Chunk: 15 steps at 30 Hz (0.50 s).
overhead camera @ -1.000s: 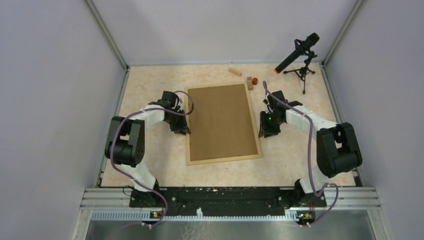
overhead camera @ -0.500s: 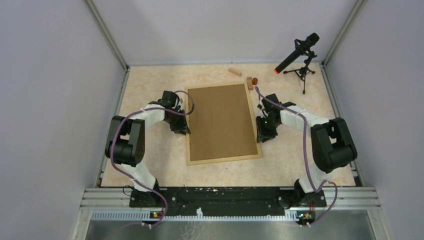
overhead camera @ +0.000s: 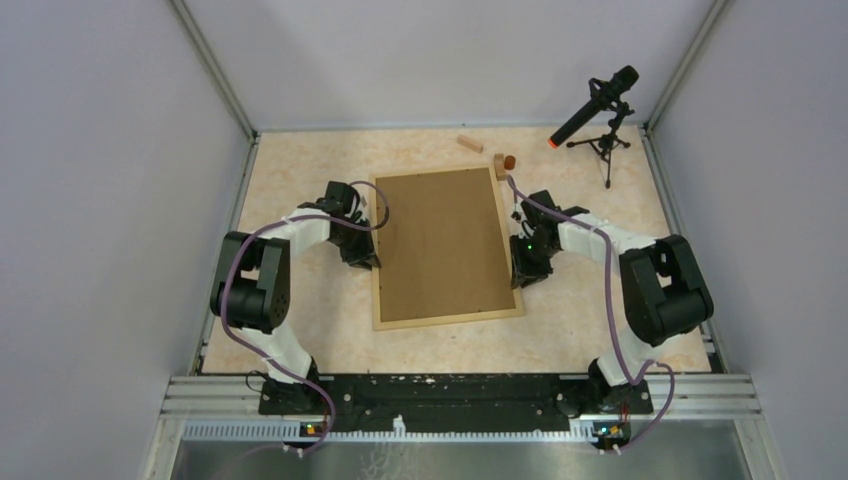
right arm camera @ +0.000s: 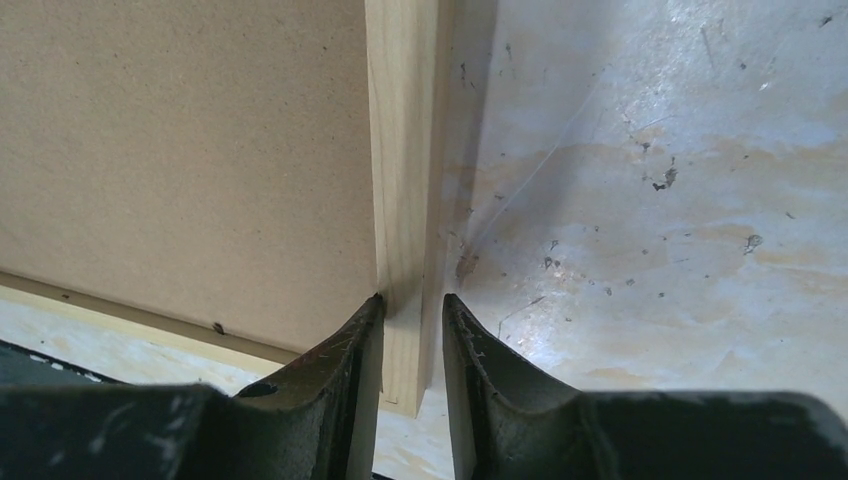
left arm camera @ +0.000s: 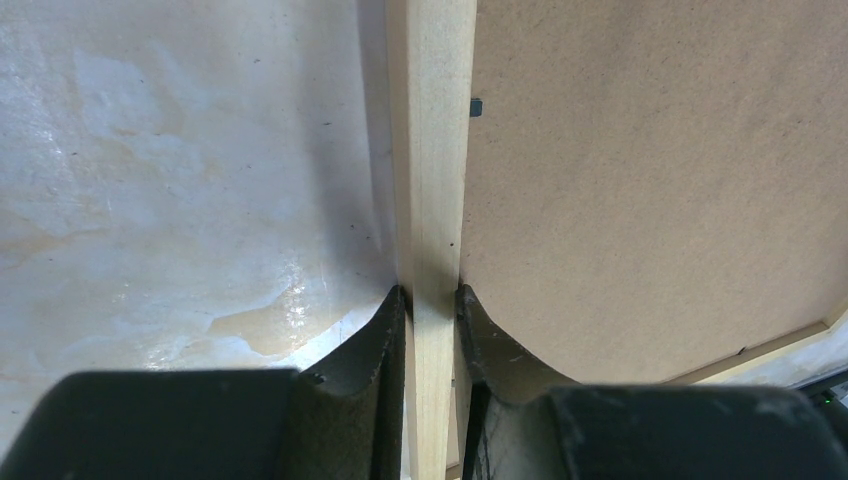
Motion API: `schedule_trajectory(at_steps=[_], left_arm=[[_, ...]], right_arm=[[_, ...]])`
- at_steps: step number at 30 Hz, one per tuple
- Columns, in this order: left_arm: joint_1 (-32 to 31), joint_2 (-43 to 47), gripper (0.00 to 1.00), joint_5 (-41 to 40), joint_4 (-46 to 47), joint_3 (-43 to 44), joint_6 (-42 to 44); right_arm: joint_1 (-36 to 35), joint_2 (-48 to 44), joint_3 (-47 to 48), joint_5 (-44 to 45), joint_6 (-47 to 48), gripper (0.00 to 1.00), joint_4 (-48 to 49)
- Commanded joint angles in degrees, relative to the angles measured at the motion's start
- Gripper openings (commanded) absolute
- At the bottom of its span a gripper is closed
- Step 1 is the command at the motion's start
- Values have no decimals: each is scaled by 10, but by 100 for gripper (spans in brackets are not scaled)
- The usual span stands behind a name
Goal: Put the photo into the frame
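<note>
Lying back-up mid-table in the top view, the frame [overhead camera: 445, 247] shows brown board inside pale rails, bare table [overhead camera: 300, 170] on every side; two wooden blocks [overhead camera: 470, 144] and one microphone stand [overhead camera: 604, 148] sit beyond it. Left wrist: the left gripper [left arm camera: 430, 300] pinches the left rail. Right wrist: the right gripper [right arm camera: 411, 305] straddles the right rail.

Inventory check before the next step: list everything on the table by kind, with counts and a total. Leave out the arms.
Picture frame, back up, brown board showing: 1
Pale wooden blocks: 2
Small reddish-brown cylinder: 1
Microphone on tripod: 1
Total: 5
No photo is visible in any view.
</note>
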State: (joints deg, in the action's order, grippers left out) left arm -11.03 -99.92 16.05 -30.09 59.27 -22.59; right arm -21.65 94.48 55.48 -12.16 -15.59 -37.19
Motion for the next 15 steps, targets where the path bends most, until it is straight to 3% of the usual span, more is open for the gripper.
schedule_trajectory(at_steps=[1, 15], left_arm=[[7, -36, 0, -108, -6, -15, 15], [6, -37, 0, -92, -5, -14, 27]], right_arm=[[-19, 7, -28, 36, -5, 28, 7], [-49, 172, 61, 148, -16, 31, -13]])
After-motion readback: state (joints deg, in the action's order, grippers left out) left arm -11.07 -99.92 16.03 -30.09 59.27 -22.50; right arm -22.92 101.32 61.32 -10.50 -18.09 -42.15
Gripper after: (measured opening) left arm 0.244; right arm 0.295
